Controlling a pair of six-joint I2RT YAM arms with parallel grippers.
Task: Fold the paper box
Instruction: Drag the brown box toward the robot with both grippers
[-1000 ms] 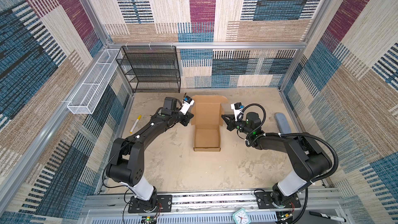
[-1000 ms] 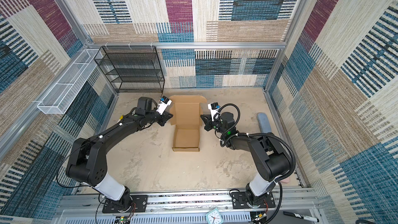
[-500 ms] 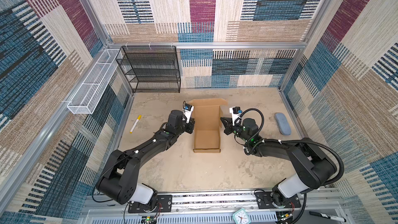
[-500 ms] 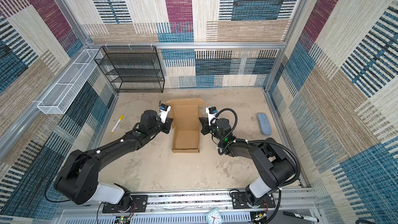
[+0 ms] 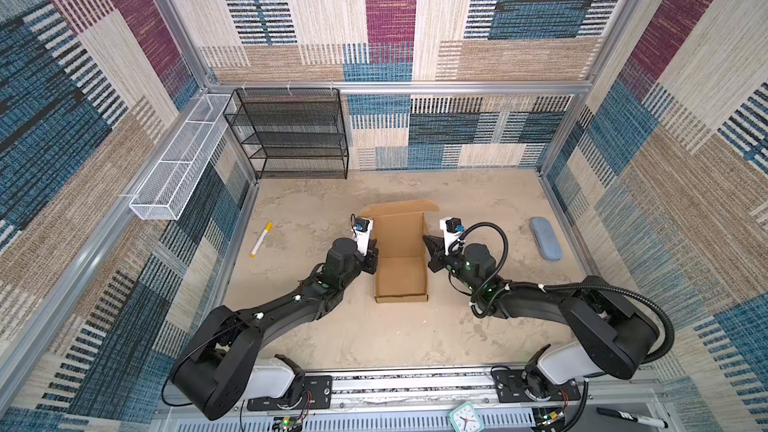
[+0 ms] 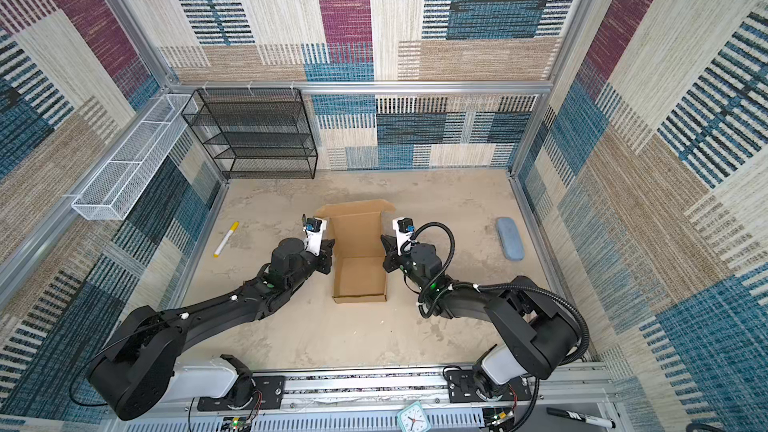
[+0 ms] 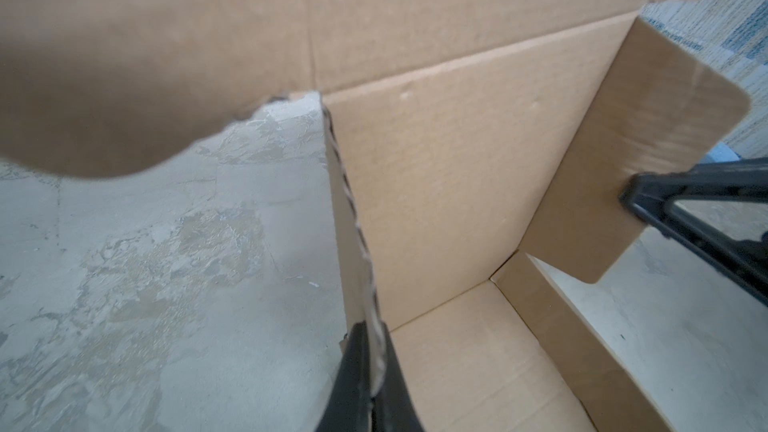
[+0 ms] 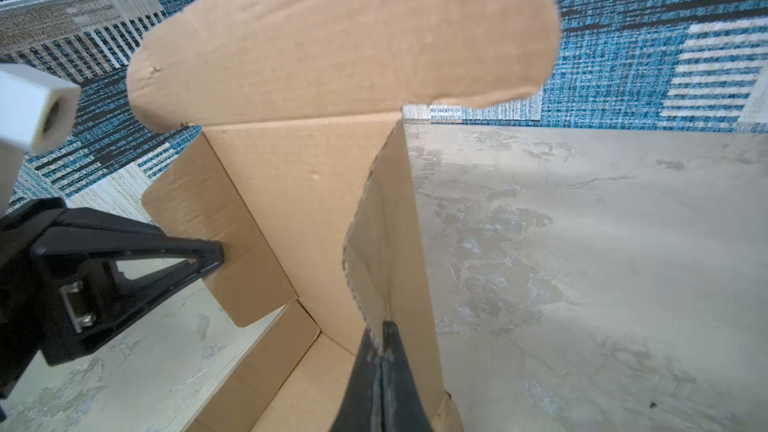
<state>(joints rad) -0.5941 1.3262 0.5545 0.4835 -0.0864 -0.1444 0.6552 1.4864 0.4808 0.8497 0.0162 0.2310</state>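
Tabletop (image 5: pixel 395 334): left pincer (image 7: pixel 374 338), right pincer (image 8: pixel 380 336) grip paper box (image 5: pixel 401 238).

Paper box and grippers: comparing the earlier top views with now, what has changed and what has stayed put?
The left gripper and right gripper, each shut on a side flap of the paper box lid, moved toward the robot's bases, and the box slid slightly the same way. Neither grip was released. The yellow-capped marker, blue case and black wire rack stayed put.
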